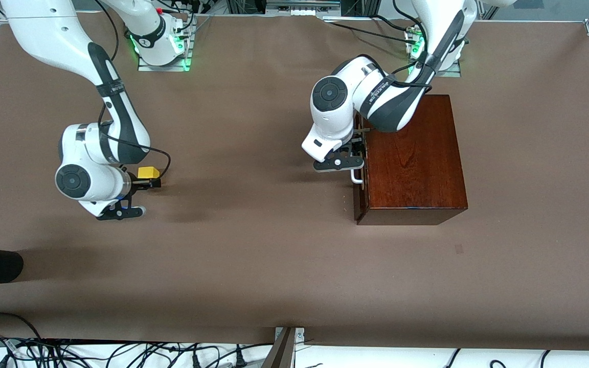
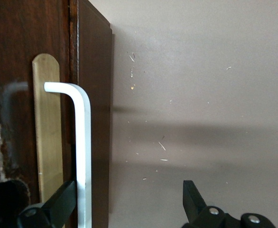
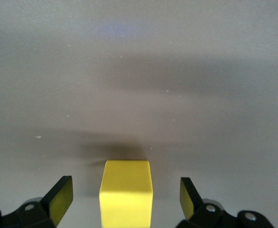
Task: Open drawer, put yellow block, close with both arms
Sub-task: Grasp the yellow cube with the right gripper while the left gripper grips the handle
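1. Nearest the front camera, the wooden box (image 1: 412, 163) has its drawer (image 1: 360, 168) shut.
2. Left gripper (image 2: 129, 199), spread wide, straddles the handle (image 2: 82, 142), ungrasped.
3. Right gripper (image 3: 125, 197) brackets the yellow block (image 3: 126, 194) on the surface (image 1: 253, 245), toward the right arm's end, fingers apart.
4. Opening, placing, closing all remain.

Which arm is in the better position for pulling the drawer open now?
The left. Its pincer is open at the drawer's white handle, one finger beside the bar. The right pincer is open around the yellow block, toward the right arm's end.
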{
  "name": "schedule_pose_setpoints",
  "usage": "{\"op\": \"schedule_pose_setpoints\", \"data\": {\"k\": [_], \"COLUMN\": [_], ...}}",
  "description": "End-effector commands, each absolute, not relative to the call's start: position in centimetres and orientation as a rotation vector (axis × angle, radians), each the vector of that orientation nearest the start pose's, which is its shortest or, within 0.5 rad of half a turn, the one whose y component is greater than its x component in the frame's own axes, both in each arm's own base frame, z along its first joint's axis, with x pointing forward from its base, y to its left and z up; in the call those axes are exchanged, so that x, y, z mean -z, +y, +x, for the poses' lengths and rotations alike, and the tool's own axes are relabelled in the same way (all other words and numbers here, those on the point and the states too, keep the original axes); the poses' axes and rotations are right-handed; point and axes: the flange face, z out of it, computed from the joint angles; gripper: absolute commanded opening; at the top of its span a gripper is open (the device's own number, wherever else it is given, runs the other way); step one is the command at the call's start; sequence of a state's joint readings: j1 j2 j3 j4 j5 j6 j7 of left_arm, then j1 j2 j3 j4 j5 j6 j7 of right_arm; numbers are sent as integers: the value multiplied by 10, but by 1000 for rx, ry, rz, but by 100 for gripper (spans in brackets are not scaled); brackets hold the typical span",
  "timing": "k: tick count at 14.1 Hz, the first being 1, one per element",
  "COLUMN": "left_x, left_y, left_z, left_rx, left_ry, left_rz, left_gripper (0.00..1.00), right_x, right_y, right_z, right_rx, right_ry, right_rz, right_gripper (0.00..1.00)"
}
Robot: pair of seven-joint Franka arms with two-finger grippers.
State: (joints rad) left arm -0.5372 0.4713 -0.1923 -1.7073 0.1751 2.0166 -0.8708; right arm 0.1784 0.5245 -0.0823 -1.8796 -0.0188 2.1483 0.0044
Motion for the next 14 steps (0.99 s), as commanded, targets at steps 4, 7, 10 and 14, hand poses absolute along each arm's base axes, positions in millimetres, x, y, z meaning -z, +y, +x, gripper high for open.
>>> {"op": "schedule_pose_setpoints", "data": {"k": [4, 7, 10, 14], "left_x": [-310, -299, -289, -284], "left_y": [-415, -420, -429, -429], "left_z": [499, 498, 491, 490], "left_rx": [0, -13, -35, -46], "left_ry": [-37, -70, -106, -103], "left_rz": [-2939, -2962, -2967, -2964], "left_gripper": [100, 100, 100, 100], "right_x": [-198, -198, -195, -192], "right_y": [55, 55, 55, 57], "right_z": [567, 563, 560, 557], "right_rx": [-326, -341, -351, -363], "right_ry": [-146, -146, -151, -160], "right_rz": [-3180, -3179, -3178, -3178], "right_gripper": [100, 100, 99, 65]}}
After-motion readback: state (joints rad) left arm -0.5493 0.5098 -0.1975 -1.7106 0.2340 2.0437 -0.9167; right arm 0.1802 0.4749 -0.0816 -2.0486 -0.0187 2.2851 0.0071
